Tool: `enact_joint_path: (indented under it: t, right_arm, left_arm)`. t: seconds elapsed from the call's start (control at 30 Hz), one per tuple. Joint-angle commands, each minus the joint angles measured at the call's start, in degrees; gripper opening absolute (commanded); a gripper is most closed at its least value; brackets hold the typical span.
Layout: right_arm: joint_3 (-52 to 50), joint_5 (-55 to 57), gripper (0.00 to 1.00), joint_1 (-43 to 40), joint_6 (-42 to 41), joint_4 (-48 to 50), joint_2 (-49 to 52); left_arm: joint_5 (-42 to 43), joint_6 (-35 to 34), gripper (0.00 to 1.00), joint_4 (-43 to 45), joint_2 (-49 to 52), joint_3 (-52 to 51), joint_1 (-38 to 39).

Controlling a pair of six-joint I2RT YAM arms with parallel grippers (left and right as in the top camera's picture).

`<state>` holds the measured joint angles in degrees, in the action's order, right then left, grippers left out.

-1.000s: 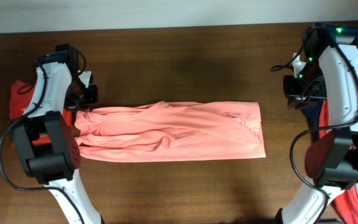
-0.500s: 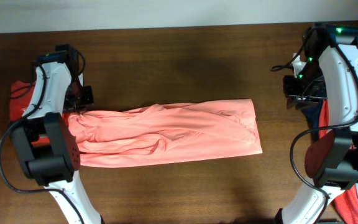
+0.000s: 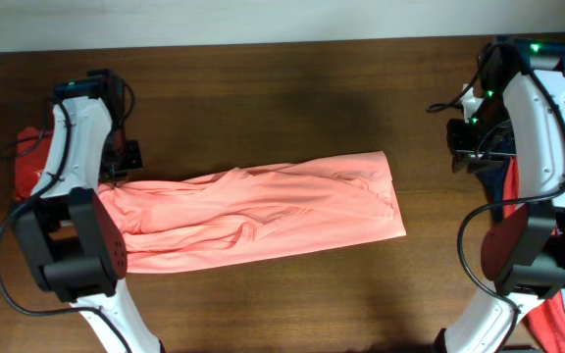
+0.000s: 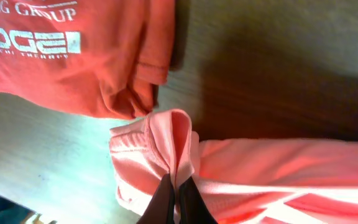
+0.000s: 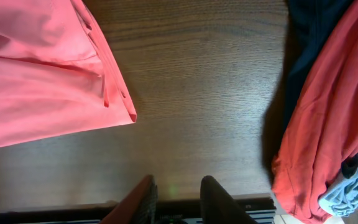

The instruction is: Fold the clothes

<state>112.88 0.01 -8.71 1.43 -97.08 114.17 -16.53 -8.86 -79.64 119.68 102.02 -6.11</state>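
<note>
The salmon-pink shirt (image 3: 253,216) lies across the middle of the table (image 3: 263,98) as a long, wrinkly strip. I think its sides are folded in, but it is not yet folded short. The left gripper (image 4: 177,183) is pinched tight on a bunched bit at the shirt's left end, just beside a red shirt with white letters (image 4: 73,56). The right gripper (image 5: 178,186) has its fingers apart and holds nothing. Bare wood lies between the shirt's right edge and the pile of other clothes (image 5: 328,124), so there is room to move there.
</note>
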Motion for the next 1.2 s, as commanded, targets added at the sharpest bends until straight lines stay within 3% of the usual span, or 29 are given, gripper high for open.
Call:
enact_joint_path:
  t: [0.0,0.3,0.5,0.57,0.6,0.73,0.8,1.17]
  right_arm:
    - [0.81,0.63,0.31,-0.37,-0.76,-0.28,-1.31]
    - [0.81,0.61,0.32,-0.37,-0.87,-0.28,-1.31]
    - [0.81,0.46,0.32,-0.37,-0.87,-0.28,-1.31]
    - [0.81,0.46,0.32,-0.37,-0.87,-0.28,-1.31]
    - [0.81,0.44,0.32,-0.37,-0.87,-0.28,-1.31]
    - [0.81,0.42,0.32,-0.37,-0.87,-0.28,-1.31]
    - [0.81,0.42,0.32,-0.37,-0.87,-0.28,-1.31]
    - [0.81,0.04,0.32,-0.37,-0.87,-0.28,-1.31]
  left_arm:
    - [-2.93,-1.25,0.01,-2.25,-1.55,-0.68,2.91]
    - [-10.38,-14.10,0.00,-10.73,-1.57,-4.92,4.72]
    - [-10.27,-14.49,0.01,-11.10,-1.55,-10.60,4.72]
    - [-10.29,-14.49,0.07,-11.04,-1.55,-12.59,4.72]
    - [-10.27,-14.49,0.24,-10.80,-1.55,-13.73,4.72]
    - [-10.32,-14.49,0.42,-10.19,-1.55,-16.46,4.52]
    - [-10.32,-14.49,0.58,-9.88,-1.55,-17.20,4.31]
    - [-8.24,-14.47,0.65,-6.73,-1.55,-17.57,2.23]
